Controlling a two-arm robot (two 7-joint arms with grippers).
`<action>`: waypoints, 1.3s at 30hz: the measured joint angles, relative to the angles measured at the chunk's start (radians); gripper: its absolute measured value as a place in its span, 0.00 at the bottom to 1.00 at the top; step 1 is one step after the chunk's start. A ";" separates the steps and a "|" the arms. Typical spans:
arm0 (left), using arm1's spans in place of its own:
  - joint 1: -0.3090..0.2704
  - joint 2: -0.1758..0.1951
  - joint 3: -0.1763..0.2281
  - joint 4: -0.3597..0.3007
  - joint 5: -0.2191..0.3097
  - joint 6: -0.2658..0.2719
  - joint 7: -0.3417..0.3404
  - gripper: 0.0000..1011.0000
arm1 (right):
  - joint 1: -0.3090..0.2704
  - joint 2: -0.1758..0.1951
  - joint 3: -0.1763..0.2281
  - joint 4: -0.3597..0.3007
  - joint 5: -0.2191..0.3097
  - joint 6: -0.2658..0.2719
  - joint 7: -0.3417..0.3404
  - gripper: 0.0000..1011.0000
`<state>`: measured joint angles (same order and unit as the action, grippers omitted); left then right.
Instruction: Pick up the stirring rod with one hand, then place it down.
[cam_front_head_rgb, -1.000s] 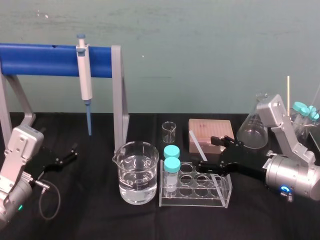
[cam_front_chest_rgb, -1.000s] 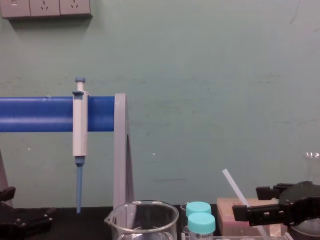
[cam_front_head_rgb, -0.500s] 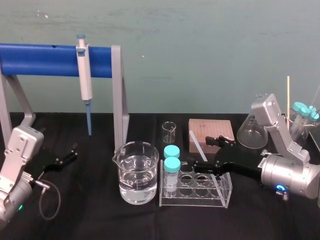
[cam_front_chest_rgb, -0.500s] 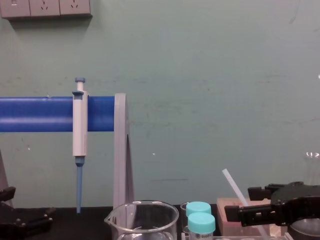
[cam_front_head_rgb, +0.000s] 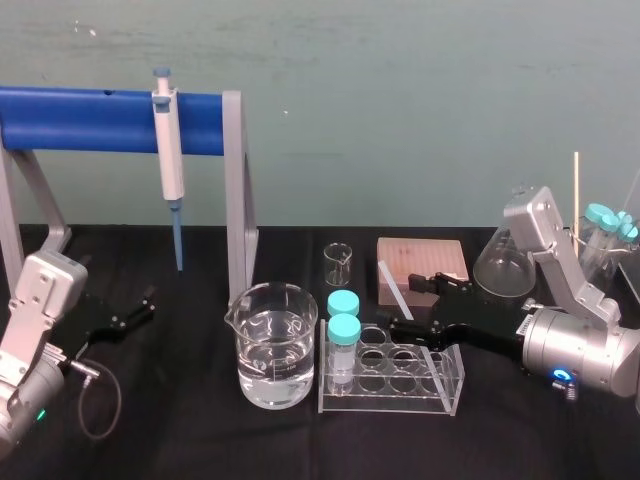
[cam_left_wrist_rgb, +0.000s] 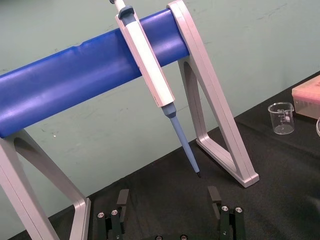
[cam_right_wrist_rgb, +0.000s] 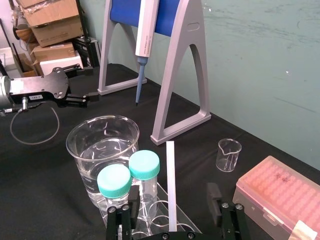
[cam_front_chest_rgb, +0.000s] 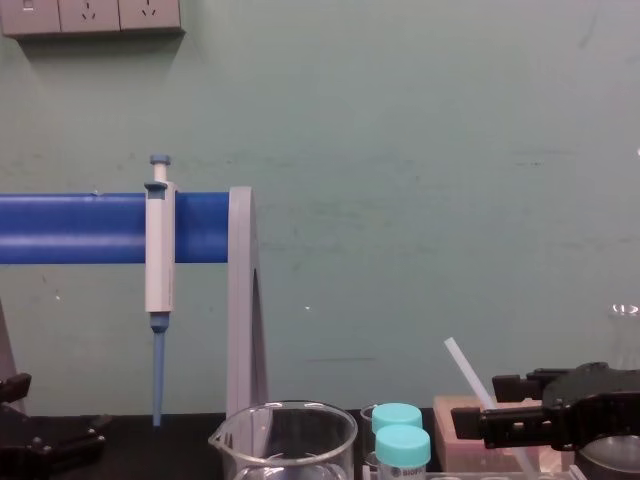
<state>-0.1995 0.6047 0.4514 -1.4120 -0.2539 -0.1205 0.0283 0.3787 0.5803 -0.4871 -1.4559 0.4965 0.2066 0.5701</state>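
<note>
Two open-fingered grippers: right gripper (cam_right_wrist_rgb: 172, 200) straddling stirring rod (cam_right_wrist_rgb: 171, 172) leaning in rack (cam_front_head_rgb: 390, 402); left gripper (cam_left_wrist_rgb: 167, 199) parked.

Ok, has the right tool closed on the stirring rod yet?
No, the right wrist view shows the stirring rod standing between the right tool's open fingers, with a gap on each side.

Teal-capped vials (cam_right_wrist_rgb: 145, 167) and tip box (cam_right_wrist_rgb: 280, 192) hem the stirring rod (cam_right_wrist_rgb: 171, 185); above lies open.

In the chest view the stirring rod (cam_front_chest_rgb: 468, 372) passes behind the right gripper (cam_front_chest_rgb: 490, 405), its lower end seemingly cut off by the bottom edge.
</note>
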 joint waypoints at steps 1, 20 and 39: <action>0.000 0.000 0.000 0.000 0.000 0.000 0.000 0.99 | 0.000 0.000 0.000 0.000 0.000 0.000 0.000 0.86; 0.000 0.000 0.000 0.000 0.000 0.000 0.000 0.99 | -0.001 0.000 0.001 0.000 0.002 0.000 0.000 0.26; 0.000 0.000 0.000 0.000 0.000 0.000 0.000 0.99 | -0.001 0.000 0.001 0.000 0.002 0.000 0.000 0.06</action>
<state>-0.1995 0.6047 0.4514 -1.4120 -0.2539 -0.1205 0.0283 0.3781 0.5803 -0.4858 -1.4559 0.4981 0.2067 0.5699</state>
